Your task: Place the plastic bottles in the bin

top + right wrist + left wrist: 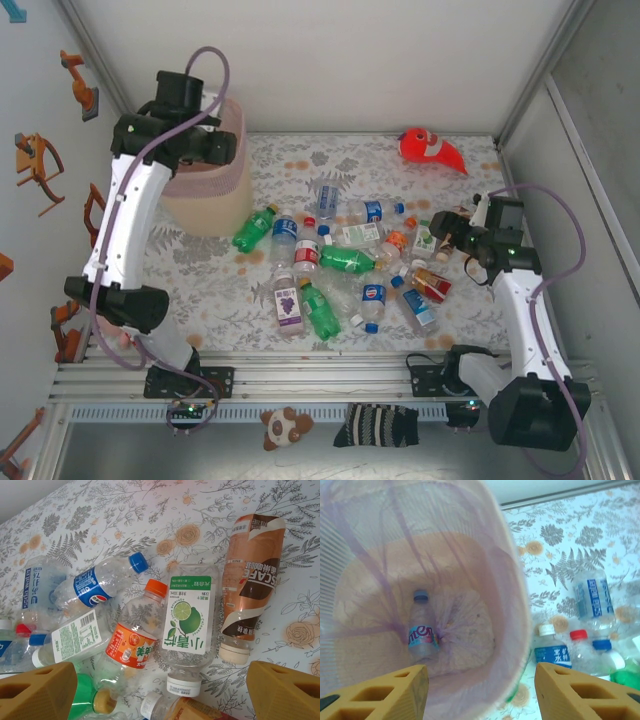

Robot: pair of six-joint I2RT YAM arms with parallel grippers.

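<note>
The left hand [480,692] hangs over the bin [516,600], released, with nothing between its fingers. One bottle [422,630] lies flat on the bin's floor. The bin stands at 10 o'clock on the tabletop [200,290]. The other bottles [340,262] lie in a loose heap from the centre out to 3 o'clock. The right hand [160,692] hovers above that heap's 3 o'clock edge, released and empty. Below it are a lime-label bottle [190,625], an orange-label one [131,647] and a brown coffee bottle [250,580].

The likeliest trouble is in the heap. The bottles touch and overlap, so jaws closing on one could nip a neighbour's cap or shove it aside. Their round, smooth plastic looks apt to squirt out of a pinch, and the crumpled ones may give way. The bin looks light and soft-walled, so a low pass by the left arm could tip or push it. A carry from 3 o'clock over to 10 o'clock would also take the right arm into the left arm's space.

The tabletop wears a pale cloth printed with grey ferns and orange flowers, busy enough to hide clear bottles. White panels in a metal frame close it in. A fish plush [432,148] lies at 1 o'clock, and a small toy [285,425] and a striped sock [378,425] sit on the rail at 6 o'clock.
</note>
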